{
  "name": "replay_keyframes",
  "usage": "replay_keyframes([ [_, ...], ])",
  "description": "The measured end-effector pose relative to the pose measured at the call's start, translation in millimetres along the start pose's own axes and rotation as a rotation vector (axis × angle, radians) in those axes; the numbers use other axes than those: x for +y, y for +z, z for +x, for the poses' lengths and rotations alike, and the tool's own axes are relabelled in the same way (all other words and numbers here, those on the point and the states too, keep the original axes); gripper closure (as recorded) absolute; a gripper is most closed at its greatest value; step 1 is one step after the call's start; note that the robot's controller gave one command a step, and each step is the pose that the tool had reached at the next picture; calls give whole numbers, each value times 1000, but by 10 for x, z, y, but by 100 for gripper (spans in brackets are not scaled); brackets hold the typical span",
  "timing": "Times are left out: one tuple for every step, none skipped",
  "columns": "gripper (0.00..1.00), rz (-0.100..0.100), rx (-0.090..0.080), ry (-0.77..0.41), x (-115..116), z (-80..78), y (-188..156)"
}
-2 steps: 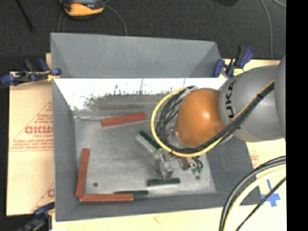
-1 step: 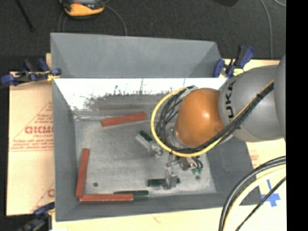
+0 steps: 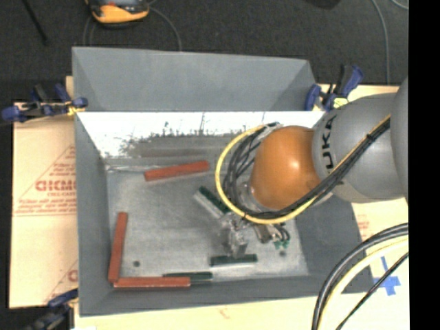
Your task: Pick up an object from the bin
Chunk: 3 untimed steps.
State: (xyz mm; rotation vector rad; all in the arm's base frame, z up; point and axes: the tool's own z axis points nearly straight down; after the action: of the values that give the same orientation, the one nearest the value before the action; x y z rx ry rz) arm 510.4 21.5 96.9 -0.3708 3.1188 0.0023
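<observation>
My gripper (image 3: 236, 239) hangs low over the bin floor, right of the middle, beneath the arm's orange cover. Just in front of it lies a short dark green stick (image 3: 233, 258), flat on the floor and pointing left to right. A second dark green stick (image 3: 192, 276) lies further left along the front wall. Another dark green piece (image 3: 210, 196) shows slanted just behind and to the left of the gripper, partly hidden by the cables.
A red-brown stick (image 3: 177, 171) lies near the back wall. Another red-brown stick (image 3: 117, 246) stands along the left wall, and a third (image 3: 151, 282) runs along the front wall. The arm and its cables cover the bin's right side.
</observation>
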Motion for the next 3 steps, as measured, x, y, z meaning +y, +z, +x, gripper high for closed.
replay_keyframes([
  [0,0,0,1,0,0,-1],
  [100,0,0,2,0,0,0],
  [100,0,0,2,0,0,0],
])
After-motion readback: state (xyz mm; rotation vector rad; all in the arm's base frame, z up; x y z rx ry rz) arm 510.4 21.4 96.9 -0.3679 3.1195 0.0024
